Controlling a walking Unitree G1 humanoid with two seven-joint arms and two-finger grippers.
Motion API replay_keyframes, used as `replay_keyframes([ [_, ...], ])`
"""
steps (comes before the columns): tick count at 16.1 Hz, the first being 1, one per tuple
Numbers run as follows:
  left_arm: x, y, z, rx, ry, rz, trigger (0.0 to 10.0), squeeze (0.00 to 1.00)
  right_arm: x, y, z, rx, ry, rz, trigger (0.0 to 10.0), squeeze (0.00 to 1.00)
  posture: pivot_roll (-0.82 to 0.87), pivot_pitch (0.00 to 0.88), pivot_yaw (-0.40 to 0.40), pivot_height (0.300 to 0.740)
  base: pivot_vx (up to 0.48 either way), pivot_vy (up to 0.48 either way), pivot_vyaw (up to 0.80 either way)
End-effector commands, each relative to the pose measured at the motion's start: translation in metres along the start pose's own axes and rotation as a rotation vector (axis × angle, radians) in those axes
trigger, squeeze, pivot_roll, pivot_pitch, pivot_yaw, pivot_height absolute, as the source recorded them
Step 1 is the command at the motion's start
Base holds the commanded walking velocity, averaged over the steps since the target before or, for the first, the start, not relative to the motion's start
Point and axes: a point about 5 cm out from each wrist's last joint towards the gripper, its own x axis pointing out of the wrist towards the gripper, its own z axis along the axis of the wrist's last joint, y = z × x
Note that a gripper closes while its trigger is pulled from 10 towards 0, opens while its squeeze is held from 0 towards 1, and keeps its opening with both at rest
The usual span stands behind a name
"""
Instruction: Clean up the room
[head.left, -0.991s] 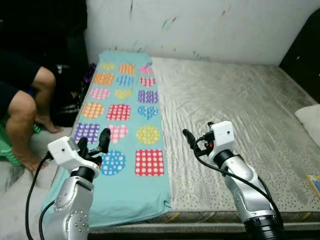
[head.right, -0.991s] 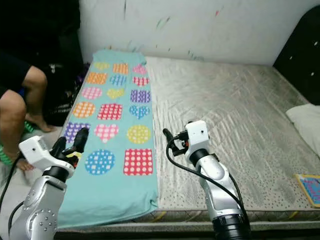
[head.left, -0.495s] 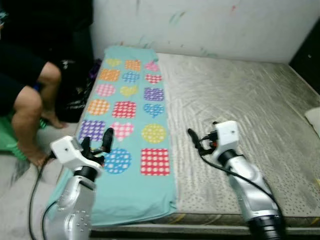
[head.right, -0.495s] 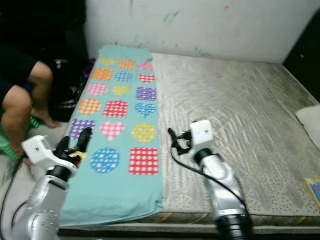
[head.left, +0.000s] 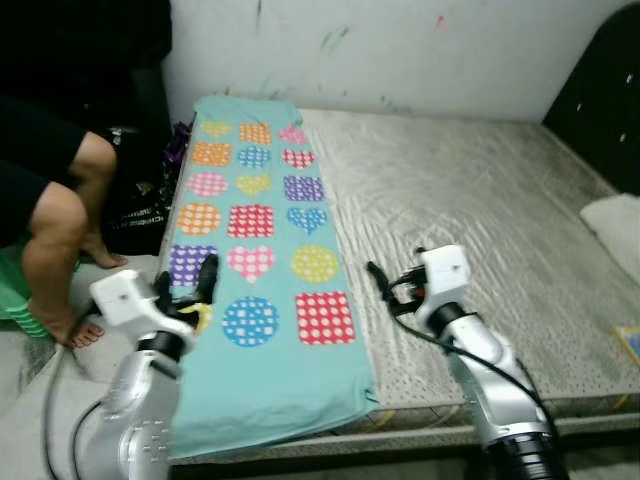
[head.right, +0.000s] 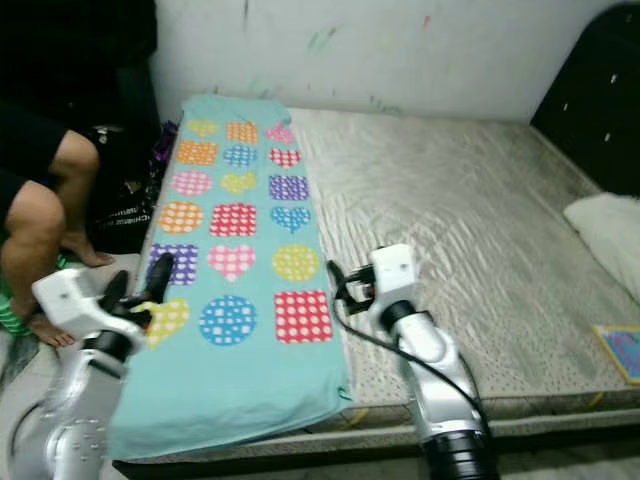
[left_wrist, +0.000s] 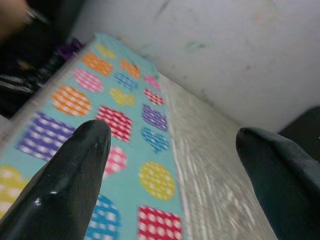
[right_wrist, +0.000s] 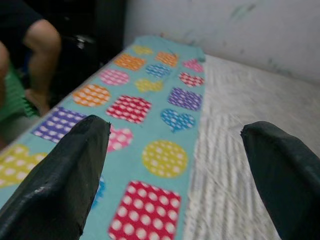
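Hovering spread and empty — left pincer (left_wrist: 170, 150) over the patterned blanket (head.left: 255, 220), right pincer over the bare mattress; no readable writing.

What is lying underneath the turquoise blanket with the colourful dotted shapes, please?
The turquoise blanket covers the left strip of the grey mattress, draping over its near edge. Whatever lies between them is hidden.

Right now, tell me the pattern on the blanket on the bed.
The blanket is turquoise with polka-dotted hearts, circles and squares in many colours; clearest in the left eye view.
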Motion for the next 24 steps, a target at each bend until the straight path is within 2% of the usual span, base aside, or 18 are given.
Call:
replay_keyframes([
  [1,0.0,-0.007,-0.004,-0.015,0.008,-0.016,10.0,0.0,-0.002,-0.009,0.002,-0.019,-0.001,-0.018,10.0,0.0,-0.04,0.019,-0.074,0.74,0.0,0.0,0.0],
  [5,0.001,-0.008,-0.004,-0.017,0.007,-0.018,10.0,0.0,-0.002,-0.01,0.003,-0.02,0.001,-0.017,10.0,0.0,-0.05,0.021,-0.075,0.74,0.0,0.0,0.0],
  [12,0.002,-0.007,-0.004,-0.021,0.011,-0.016,10.0,0.0,-0.002,-0.01,0.002,-0.022,0.009,-0.017,10.0,0.0,-0.05,0.027,-0.077,0.74,0.0,0.479,0.0],
  [20,0.003,-0.006,-0.005,-0.007,0.02,-0.012,10.0,0.0,-0.004,-0.011,0.001,-0.013,0.021,-0.033,10.0,0.0,-0.05,0.031,-0.075,0.74,0.0,0.0,0.0],
  [24,0.002,-0.001,-0.005,0.039,0.06,-0.004,10.0,0.0,-0.007,-0.016,-0.018,0.044,0.211,-0.077,10.0,0.0,-0.05,0.051,-0.077,0.74,0.0,0.0,0.0],
])
